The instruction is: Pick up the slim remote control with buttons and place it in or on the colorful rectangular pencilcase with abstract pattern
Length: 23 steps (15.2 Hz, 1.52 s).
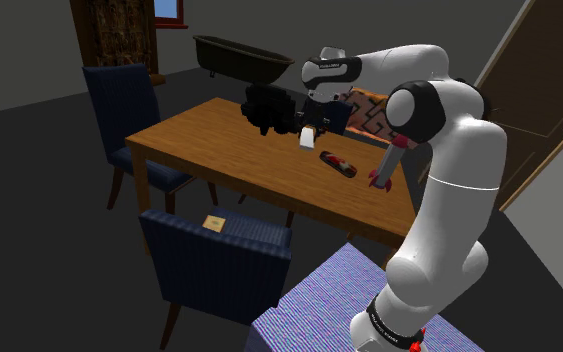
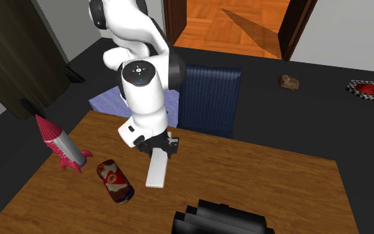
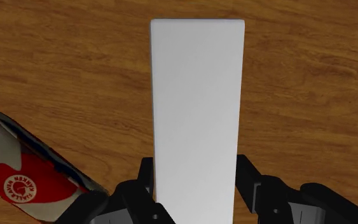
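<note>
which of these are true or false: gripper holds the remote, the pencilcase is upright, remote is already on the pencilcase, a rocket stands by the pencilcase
1. The gripper clasps the remote, drawn as a plain white slab. True.
2. The pencilcase stands upright on the table. False: the red and white pencilcase lies flat.
3. The remote already rests on the pencilcase. False: it is between the fingers, and the patterned pencilcase lies close by on the table.
4. A toy rocket stands on the table beside the pencilcase. True.
</note>
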Each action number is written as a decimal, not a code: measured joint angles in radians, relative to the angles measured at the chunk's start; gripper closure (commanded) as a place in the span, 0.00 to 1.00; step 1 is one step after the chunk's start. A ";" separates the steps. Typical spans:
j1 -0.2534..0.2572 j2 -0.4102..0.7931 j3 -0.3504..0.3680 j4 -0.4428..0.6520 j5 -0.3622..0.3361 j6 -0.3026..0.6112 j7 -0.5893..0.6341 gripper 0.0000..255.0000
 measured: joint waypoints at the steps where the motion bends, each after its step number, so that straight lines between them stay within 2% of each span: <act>1: -0.013 -0.017 -0.007 -0.028 0.000 0.011 -0.021 1.00; 8: -0.110 -0.032 -0.057 -0.056 0.013 0.018 -0.172 1.00; 13: -0.185 -0.009 -0.092 -0.023 0.028 0.003 -0.281 1.00; 23: -0.194 0.022 -0.091 -0.108 0.041 0.116 -0.306 1.00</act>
